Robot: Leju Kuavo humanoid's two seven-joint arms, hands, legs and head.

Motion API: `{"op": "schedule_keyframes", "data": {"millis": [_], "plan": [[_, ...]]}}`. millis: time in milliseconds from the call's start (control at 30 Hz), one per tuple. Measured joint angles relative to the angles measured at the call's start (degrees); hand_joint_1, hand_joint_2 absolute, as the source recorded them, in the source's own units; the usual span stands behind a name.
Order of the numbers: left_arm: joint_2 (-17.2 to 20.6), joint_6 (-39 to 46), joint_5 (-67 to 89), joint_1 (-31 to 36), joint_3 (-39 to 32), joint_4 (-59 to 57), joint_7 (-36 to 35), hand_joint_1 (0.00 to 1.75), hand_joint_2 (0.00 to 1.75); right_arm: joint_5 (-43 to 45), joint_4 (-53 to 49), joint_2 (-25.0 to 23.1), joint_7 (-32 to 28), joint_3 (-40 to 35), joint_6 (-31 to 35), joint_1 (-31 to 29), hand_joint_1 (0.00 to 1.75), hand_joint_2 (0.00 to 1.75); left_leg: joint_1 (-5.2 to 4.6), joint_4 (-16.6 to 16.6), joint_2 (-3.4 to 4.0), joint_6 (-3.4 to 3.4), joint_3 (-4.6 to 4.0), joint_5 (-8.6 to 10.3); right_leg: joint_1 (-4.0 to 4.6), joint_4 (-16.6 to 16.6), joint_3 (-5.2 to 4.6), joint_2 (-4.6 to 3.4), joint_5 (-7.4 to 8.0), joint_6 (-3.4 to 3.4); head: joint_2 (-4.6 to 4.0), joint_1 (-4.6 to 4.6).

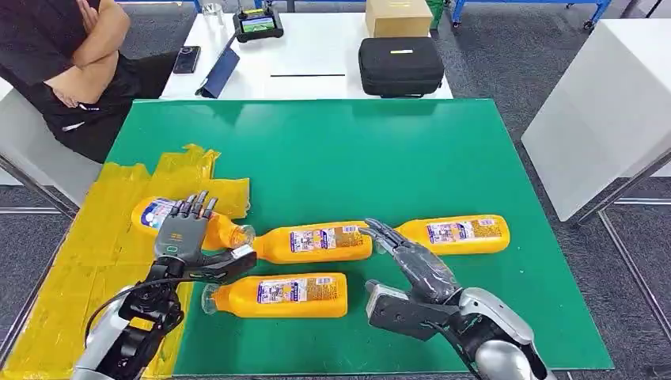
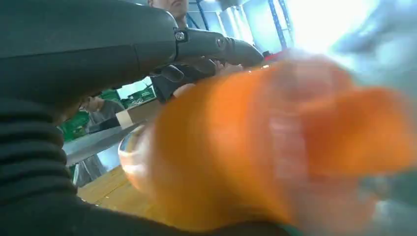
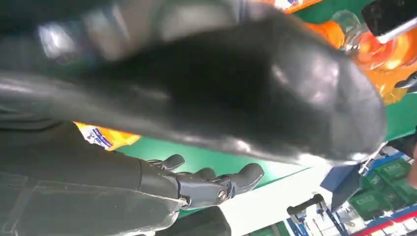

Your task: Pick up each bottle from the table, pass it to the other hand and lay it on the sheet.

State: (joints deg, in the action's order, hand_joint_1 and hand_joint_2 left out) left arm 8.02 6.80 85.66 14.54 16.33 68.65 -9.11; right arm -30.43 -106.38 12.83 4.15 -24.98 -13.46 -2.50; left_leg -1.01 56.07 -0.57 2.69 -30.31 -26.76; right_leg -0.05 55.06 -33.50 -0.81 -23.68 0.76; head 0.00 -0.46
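While my left hand (image 1: 183, 231) rests over the bottle on the sheet (image 1: 154, 212), its fingers lie spread above the bottle's body and I cannot tell if it grips; that bottle lies flat on the yellow sheet (image 1: 95, 245) at the left edge of the green counter (image 1: 356, 150). Three more orange bottles lie on their sides on the green: the middle bottle (image 1: 316, 242), the near bottle (image 1: 277, 296) and the right bottle (image 1: 455, 233), each with a printed label. My right hand (image 1: 411, 265) is spread and holds nothing, fingertips between the middle and right bottles. A person (image 1: 75, 55) sits at far left with arms folded; a black case (image 1: 400, 66) stands on the white table behind.

Left wrist view: a blurred orange bottle body (image 2: 255, 147) sits close against the thumb (image 2: 216, 46).

Right wrist view: fingers (image 3: 211, 184) extended over green; an orange bottle shoulder (image 3: 378, 54) nearby.
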Motion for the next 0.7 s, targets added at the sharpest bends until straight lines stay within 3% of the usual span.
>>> {"op": "schedule_keyframes", "data": {"millis": [233,467,700], "plan": [[-0.2,1.7,-4.1,-0.4,-1.4,0.8,-0.5,0.0,0.0,-0.1,1.2,0.3,0.8,-1.1,-0.6,0.0,0.0,0.0,0.01,0.0,0.02,0.0,0.0,0.0,0.0,0.0,0.0,-0.01,0.0,0.0,0.0,0.0],[-1.5,1.9,-22.8,-1.4,-6.9,7.0,0.7,0.0,0.0,-1.6,3.3,0.0,4.0,-3.3,-1.6,-0.4,0.0,0.0,0.01,0.0,0.01,0.0,0.0,0.0,0.01,0.0,0.0,0.0,0.0,0.0,0.0,0.0],[-1.8,1.2,-31.9,-2.2,-7.7,13.9,1.5,0.0,0.0,-3.2,4.8,-1.3,4.9,-4.2,-2.6,-0.6,0.0,0.0,0.01,0.0,0.01,0.0,-0.01,0.0,0.0,0.0,0.01,0.0,0.0,0.0,-0.02,0.0]]}}
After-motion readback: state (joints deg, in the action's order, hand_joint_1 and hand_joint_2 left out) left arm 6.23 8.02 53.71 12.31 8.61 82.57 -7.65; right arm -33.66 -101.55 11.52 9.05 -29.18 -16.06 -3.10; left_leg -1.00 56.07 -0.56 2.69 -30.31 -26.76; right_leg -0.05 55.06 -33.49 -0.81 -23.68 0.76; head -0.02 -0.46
